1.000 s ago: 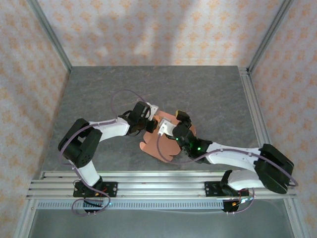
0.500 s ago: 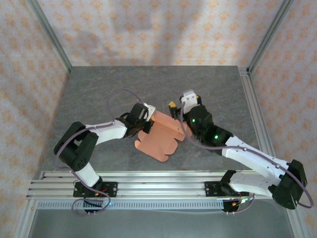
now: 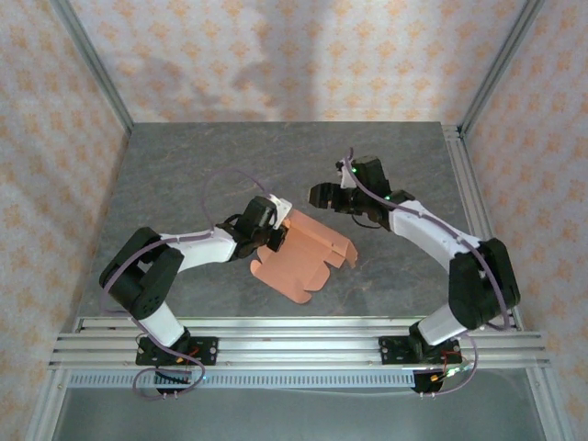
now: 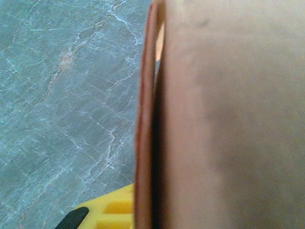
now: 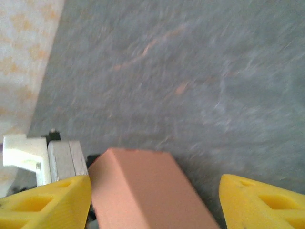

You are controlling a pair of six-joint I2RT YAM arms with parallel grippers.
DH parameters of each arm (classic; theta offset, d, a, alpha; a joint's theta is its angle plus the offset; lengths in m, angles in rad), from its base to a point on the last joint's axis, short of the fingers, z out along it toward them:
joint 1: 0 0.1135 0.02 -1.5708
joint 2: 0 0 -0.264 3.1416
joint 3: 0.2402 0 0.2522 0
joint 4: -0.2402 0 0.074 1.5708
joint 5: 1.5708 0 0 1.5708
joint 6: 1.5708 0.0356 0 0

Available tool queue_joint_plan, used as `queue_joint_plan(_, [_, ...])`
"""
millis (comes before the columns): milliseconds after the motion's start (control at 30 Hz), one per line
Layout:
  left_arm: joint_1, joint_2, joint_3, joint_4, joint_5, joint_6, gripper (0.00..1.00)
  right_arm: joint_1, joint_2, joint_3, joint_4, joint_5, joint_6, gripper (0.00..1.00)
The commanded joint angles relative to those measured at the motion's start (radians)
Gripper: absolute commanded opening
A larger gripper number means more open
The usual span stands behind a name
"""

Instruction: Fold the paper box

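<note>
Box (image 3: pixel 303 255) part-folded, left tool (image 3: pixel 277 236) clamped on its left edge.
Right tool (image 3: pixel 319 196), fingers apart, hangs just beyond the box; next it likely must crease the raised flap.

In the left wrist view the salmon-orange thin-card paper box (image 4: pixel 228 119) is a close, soft blur, cut off by the top, right and bottom edges. A yellow left finger (image 4: pixel 107 210) at lower left is cropped by the bottom edge. The right wrist view is smeared: the grey marbled surface (image 5: pixel 190 71) loses detail, and the yellow right fingers (image 5: pixel 45 202) and the box run off the bottom edge. From above, the left fingers lie hidden under the arm's dark wrist (image 3: pixel 260 217).
</note>
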Motion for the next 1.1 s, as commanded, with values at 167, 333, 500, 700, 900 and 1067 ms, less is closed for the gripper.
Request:
queue_joint_plan(167, [-0.008,0.045,0.028,0.017,0.0,0.013,0.12,-0.001,0.145,0.081,-0.135,-0.221,-0.089,0.62])
queue_joint_plan(333, [-0.009,0.076,0.04,0.028,0.01,-0.002,0.12,-0.002,0.189,0.083,-0.152,-0.246,-0.119,0.59])
queue_joint_plan(500, [-0.007,0.095,0.051,0.036,0.02,-0.029,0.15,-0.002,0.227,0.08,-0.175,-0.187,-0.132,0.56])
queue_joint_plan(700, [-0.007,0.085,0.028,0.093,0.019,-0.052,0.26,-0.002,0.225,0.07,-0.178,-0.151,-0.129,0.54])
queue_joint_plan(900, [-0.008,0.076,0.01,0.154,0.015,-0.08,0.3,-0.002,0.238,0.083,-0.207,-0.131,-0.116,0.52])
queue_joint_plan(1067, [-0.008,0.095,0.013,0.167,0.016,-0.097,0.22,-0.002,0.235,0.091,-0.207,-0.141,-0.106,0.52])
